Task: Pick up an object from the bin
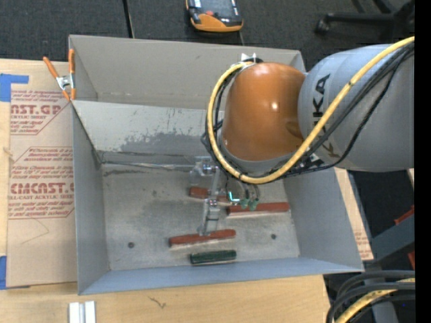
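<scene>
My gripper (pixel 211 218) hangs below the arm's wrist over the middle of the bin floor. Its tip comes down right at a long red-brown stick (pixel 202 237) that lies flat towards the bin's front. A second red-brown stick (pixel 261 208) lies just right of the gripper, partly under the wrist. A short red-brown piece (pixel 197 192) shows at the gripper's left. A dark green bar (pixel 213 256) rests near the front wall, just below the long stick.
The arm with its orange cover and yellow cable reaches in from the right and hides the bin's back right part. The sloping bin walls stand close around the floor.
</scene>
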Available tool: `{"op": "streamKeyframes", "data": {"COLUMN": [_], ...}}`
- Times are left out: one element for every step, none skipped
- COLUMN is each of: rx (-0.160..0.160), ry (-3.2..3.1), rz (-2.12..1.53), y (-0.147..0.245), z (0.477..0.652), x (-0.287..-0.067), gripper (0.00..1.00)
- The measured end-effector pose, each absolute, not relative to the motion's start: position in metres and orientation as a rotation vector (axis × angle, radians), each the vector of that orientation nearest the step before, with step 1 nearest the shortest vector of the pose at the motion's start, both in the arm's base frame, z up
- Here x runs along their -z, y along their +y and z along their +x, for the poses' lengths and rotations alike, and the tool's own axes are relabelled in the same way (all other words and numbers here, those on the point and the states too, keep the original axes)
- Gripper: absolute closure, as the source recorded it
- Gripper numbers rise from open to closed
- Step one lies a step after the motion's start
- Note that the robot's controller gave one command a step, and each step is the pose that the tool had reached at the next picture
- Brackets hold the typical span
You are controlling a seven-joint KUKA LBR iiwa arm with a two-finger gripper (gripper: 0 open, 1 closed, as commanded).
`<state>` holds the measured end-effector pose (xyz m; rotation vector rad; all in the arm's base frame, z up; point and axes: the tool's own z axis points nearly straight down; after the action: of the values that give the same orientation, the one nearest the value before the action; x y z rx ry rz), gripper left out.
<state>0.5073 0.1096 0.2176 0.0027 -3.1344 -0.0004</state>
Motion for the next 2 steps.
{"op": "streamKeyframes", "data": {"rx": [0.002,0.003], "ry": [-3.143,-3.147], "rz": [0.0,-0.02], "y": [0.109,0.099], "z": [0.509,0.497], "x": [-0.222,-0.15], "gripper": [0.0,0.0]}}
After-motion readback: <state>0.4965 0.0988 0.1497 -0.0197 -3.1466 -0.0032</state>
